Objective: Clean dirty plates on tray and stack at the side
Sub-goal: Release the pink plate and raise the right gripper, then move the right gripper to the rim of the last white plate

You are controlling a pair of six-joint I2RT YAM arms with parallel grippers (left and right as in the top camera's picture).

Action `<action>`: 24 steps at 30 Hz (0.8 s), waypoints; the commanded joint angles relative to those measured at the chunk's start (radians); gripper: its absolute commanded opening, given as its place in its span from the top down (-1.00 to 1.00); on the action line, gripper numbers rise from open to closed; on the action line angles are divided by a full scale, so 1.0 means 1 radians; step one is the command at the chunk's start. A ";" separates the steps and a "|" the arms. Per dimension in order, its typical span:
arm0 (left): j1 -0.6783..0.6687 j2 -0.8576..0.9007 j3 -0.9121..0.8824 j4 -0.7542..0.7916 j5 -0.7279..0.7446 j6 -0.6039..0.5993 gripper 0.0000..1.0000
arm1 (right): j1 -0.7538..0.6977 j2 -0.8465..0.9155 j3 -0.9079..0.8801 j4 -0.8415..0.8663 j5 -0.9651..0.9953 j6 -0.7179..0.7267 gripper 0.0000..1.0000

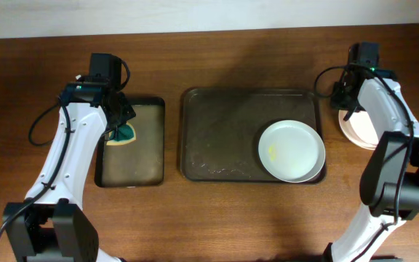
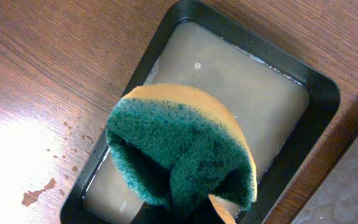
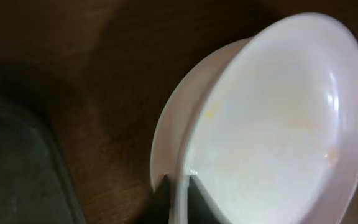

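A white plate (image 1: pixel 291 150) with a small yellowish smear lies in the right part of the large dark tray (image 1: pixel 217 131). Right of the tray, a white plate (image 3: pixel 272 124) leans tilted on another plate (image 3: pixel 171 130) that lies on the table. My right gripper (image 3: pixel 178 176) has the tilted plate's rim pinched between its fingers. From above, this pile (image 1: pixel 355 129) shows beside my right gripper (image 1: pixel 346 102). My left gripper (image 2: pixel 185 214) is shut on a green-and-yellow sponge (image 2: pixel 179 149), which hides its fingertips. It holds the sponge over the small black tray.
The small black tray (image 2: pixel 319 87) stands left of the large tray and holds murky water (image 2: pixel 241 81). Drops of water lie on the wood (image 2: pixel 39 193) beside it. Bare brown table runs along the front of both trays.
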 commanded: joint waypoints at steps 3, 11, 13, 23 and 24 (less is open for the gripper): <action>0.003 -0.003 -0.005 0.003 0.003 0.016 1.00 | 0.001 0.002 0.020 -0.030 0.011 -0.006 -0.06; 0.003 -0.003 -0.005 0.006 0.044 0.017 1.00 | 0.001 -0.008 0.019 -0.158 -0.641 -0.373 -0.04; 0.003 -0.003 -0.005 0.006 0.045 0.017 1.00 | 0.001 -0.006 0.014 -0.181 -0.567 -0.373 -0.01; 0.003 -0.003 -0.005 0.007 0.063 0.017 1.00 | 0.001 -0.006 -0.079 -0.167 -0.548 -0.449 -0.01; 0.003 -0.003 -0.005 0.010 0.063 0.016 1.00 | 0.001 -0.006 -0.087 -0.166 -0.547 -0.451 -0.02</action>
